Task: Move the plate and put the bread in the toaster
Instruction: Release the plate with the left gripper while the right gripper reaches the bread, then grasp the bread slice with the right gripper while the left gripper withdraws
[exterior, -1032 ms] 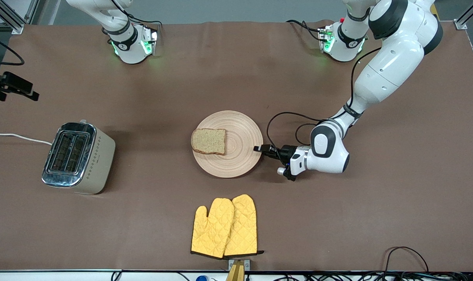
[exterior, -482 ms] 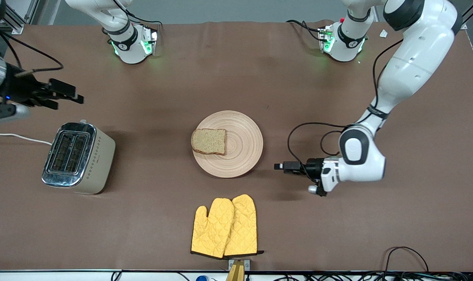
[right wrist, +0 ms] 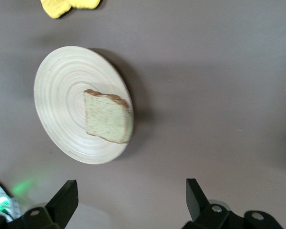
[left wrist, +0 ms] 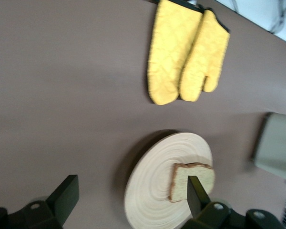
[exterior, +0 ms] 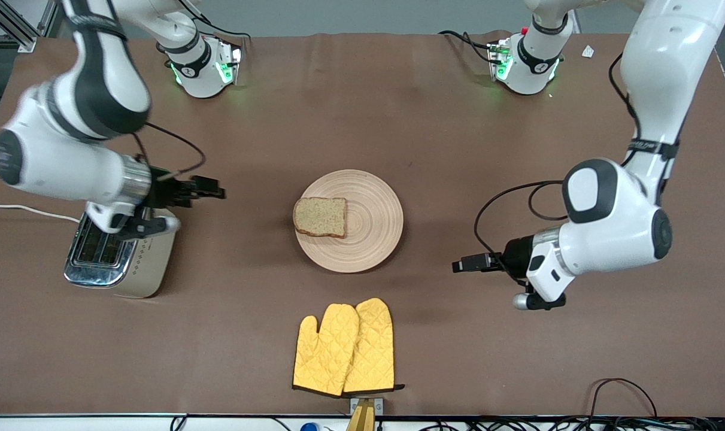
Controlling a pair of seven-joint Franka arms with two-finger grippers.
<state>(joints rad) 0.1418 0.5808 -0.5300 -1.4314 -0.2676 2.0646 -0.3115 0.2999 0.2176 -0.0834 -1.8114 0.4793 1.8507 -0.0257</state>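
The beige wooden plate (exterior: 371,224) lies mid-table with the brown bread slice (exterior: 320,216) on the side of it toward the right arm's end. The cream toaster (exterior: 140,263) stands at the right arm's end, partly hidden under the right arm. My right gripper (exterior: 209,190) is open and empty, over the table between toaster and plate. My left gripper (exterior: 465,263) is open and empty, over the table beside the plate, apart from its rim. The left wrist view shows the plate (left wrist: 152,186) and bread (left wrist: 181,181). The right wrist view shows the plate (right wrist: 62,95) and bread (right wrist: 108,117).
A pair of yellow oven mitts (exterior: 345,347) lies nearer to the front camera than the plate. The toaster's white cord (exterior: 21,209) runs off the table's end. The arm bases (exterior: 203,66) stand along the table's back edge.
My left gripper has drawn back from the plate's rim toward the left arm's end. My right arm has swung in from the table's end, past the toaster toward the plate.
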